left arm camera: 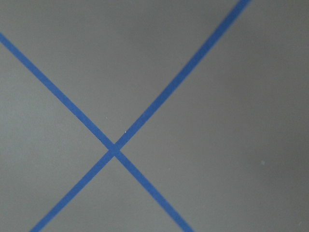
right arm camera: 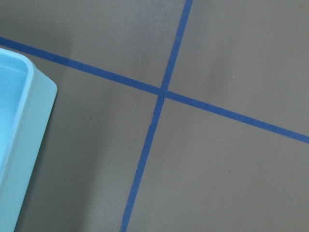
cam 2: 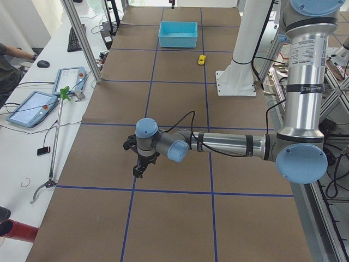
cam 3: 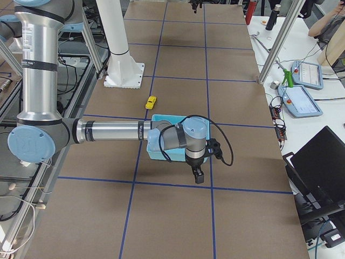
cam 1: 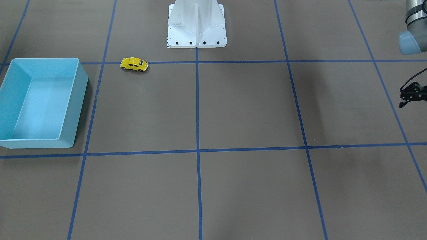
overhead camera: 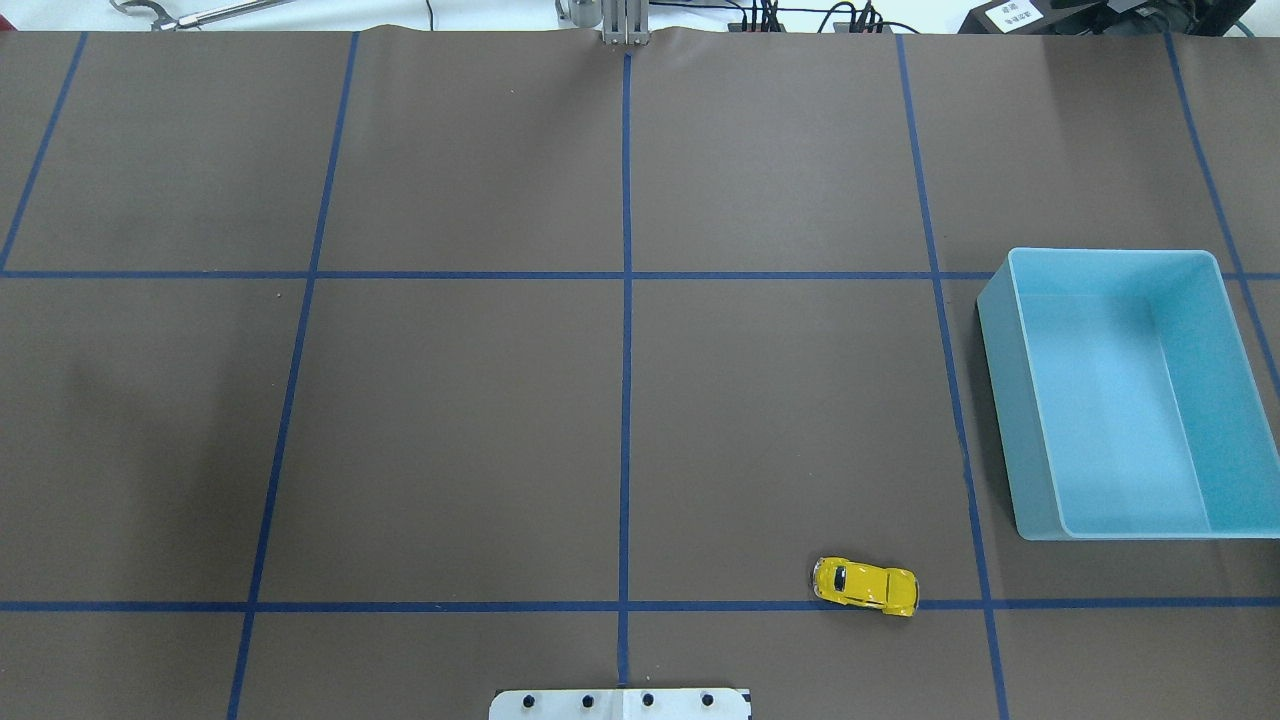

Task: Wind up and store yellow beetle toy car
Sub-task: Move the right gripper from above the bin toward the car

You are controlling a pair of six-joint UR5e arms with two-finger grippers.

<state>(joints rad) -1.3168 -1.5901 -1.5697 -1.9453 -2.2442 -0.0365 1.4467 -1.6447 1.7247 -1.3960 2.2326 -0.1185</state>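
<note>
On the desk (overhead camera: 450, 430), toward the robot's right end, a light blue open bin (overhead camera: 1000, 400) (cam 1: 83, 80) with only its bare blue floor showing inside. Outside it and apart from its nearest corner, the yellow beetle toy car (overhead camera: 866, 586) (cam 1: 134, 64): upright on its wheels, right on a blue tape line, near the white base plate (overhead camera: 620, 705). Seen from the overhead view as bin, car, tape grid, the white base plate's edge and gear at the far edge. Caught at the front-facing view's right edge: a grey wrist joint and the dark left gripper (cam 1: 408, 96), cut off by the frame, so cannot tell whether its fingers are apart or together. Shown whole in the left side view: left arm, forearm stretched level over the desk, wrist bent down, left gripper (cam 2: 138, 172) pointing down above the brown cover, well apart from car (cam 2: 201, 59) and bin (cam 2: 177, 41). Shown in the right side view alone: right arm in a like pose, forearm level across the bin (cam 3: 167, 118), right gripper (cam 3: 199, 175) pointing down just beyond it; cannot tell its opening. Left wrist view: one tape crossing. Right wrist view: a tape crossing plus a rounded bin corner (right arm camera: 29, 145).
</note>
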